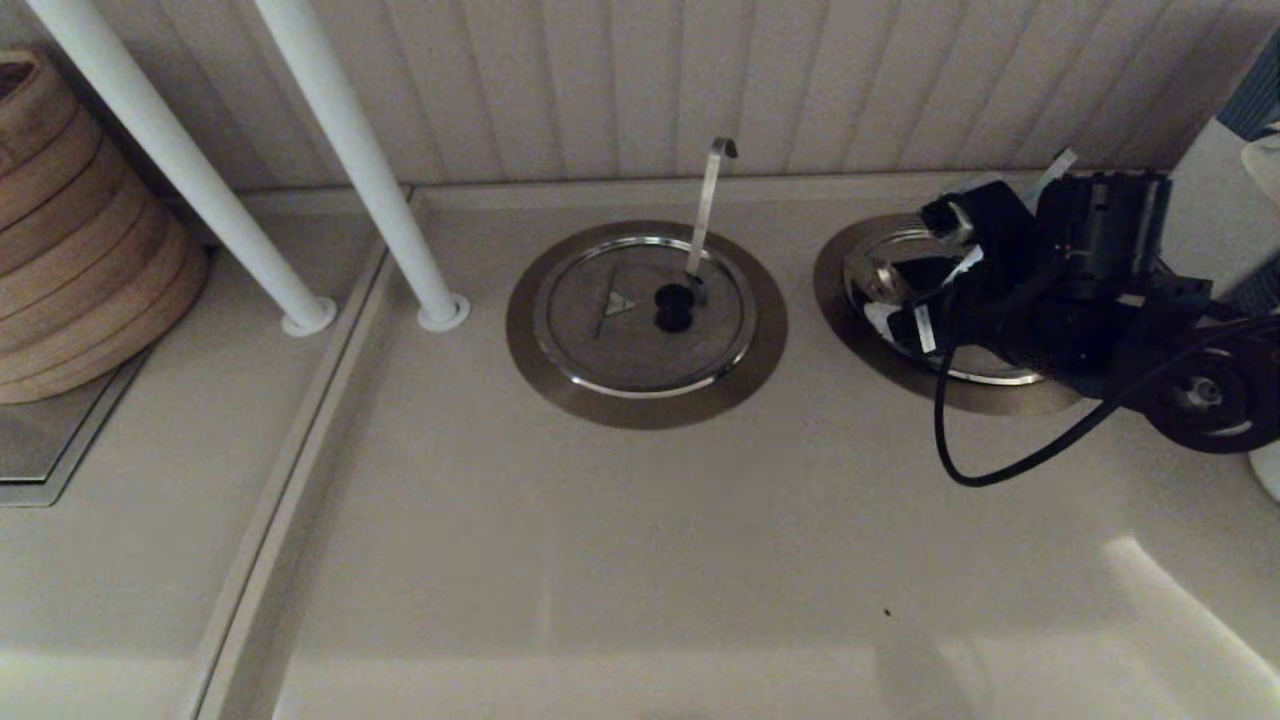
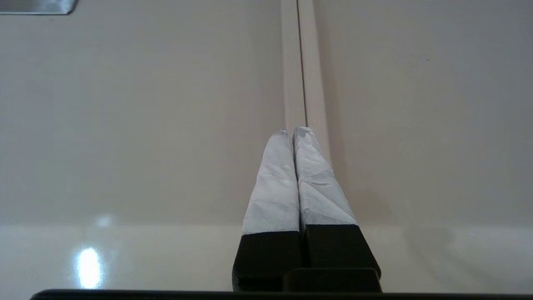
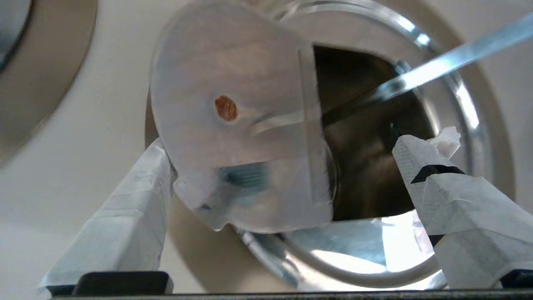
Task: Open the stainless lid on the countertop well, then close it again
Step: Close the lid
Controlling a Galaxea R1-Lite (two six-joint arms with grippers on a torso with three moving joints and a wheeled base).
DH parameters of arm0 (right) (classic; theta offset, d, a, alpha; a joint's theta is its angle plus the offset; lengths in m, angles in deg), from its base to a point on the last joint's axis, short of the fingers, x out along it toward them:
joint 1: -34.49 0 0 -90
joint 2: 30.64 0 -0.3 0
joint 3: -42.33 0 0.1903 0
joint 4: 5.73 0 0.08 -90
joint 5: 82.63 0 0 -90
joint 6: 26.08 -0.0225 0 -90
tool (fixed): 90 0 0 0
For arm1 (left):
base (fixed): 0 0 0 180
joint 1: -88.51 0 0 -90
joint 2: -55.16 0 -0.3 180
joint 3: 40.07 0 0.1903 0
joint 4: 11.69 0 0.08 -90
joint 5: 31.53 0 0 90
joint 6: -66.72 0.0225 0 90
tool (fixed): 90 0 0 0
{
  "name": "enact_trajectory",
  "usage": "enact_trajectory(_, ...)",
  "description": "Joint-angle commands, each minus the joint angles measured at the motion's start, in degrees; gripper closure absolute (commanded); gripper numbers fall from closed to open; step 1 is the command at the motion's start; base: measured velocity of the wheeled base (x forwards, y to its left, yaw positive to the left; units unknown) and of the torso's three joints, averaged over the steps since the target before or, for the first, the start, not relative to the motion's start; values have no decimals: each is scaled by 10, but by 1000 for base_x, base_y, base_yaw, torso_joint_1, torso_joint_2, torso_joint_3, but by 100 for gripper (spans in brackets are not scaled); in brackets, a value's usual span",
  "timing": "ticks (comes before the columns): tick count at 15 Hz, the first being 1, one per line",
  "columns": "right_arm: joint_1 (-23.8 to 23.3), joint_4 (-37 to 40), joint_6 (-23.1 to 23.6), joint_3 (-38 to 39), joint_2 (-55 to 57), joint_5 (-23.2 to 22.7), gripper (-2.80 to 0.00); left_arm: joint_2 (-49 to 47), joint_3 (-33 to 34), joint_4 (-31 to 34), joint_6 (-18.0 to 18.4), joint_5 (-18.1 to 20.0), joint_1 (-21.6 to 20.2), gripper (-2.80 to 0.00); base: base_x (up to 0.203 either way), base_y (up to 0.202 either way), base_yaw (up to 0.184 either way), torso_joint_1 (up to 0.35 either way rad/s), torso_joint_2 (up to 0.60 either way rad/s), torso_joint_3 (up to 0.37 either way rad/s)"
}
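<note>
Right wrist view: right gripper (image 3: pixel 279 146) is released, its taped fingers (image 3: pixel 120 225) spread wide over the well (image 3: pixel 366 166). The lid (image 3: pixel 233 125) stands tilted up between the fingers with its underside to the camera (brown spot mid-face, bluish patch low near the rim). It sits hard against one finger; touching or just beside, can't tell. The other finger (image 3: pixel 437 187) is well clear of the lid, over the open dark hole. The lid's straight edge runs along the uncovered part of the well. A flat metal handle (image 3: pixel 458 56) pokes out of the hole toward the far rim. A shiny inner rim curves round below the fingers.

Head view: right gripper (image 1: pixel 915 295) hangs low over the right-hand well (image 1: pixel 835 300) near the back wall, arm and black cable coming in from the right. The raised lid (image 1: pixel 880 275) shows as a bright patch at the well's left side, and the handle tip (image 1: pixel 1055 165) peeks out behind the wrist. Left of it, a second lid (image 1: pixel 640 340) lies flat and shut in its own ring, with a hooked handle (image 1: pixel 712 200) sticking up. Further left are two white poles (image 1: pixel 170 160) and stacked bamboo steamers (image 1: pixel 70 240).

Left wrist view: left gripper (image 2: pixel 293 131) is clenched on nothing, fingertips pressed together, parked above a seam (image 2: pixel 300 62) in the bare counter (image 2: pixel 145 125).
</note>
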Motion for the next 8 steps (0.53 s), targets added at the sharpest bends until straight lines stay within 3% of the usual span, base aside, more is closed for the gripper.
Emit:
enact_trajectory(1, -12, -6, 1, -8, 7, 2, -280, -1, 0, 0, 0, 0, 0, 0, 0, 0, 0, 0, 0, 0)
enact_trajectory(8, -34, -20, 1, -23, -1, 3, -280, -1, 0, 0, 0, 0, 0, 0, 0, 0, 0, 0, 0, 0)
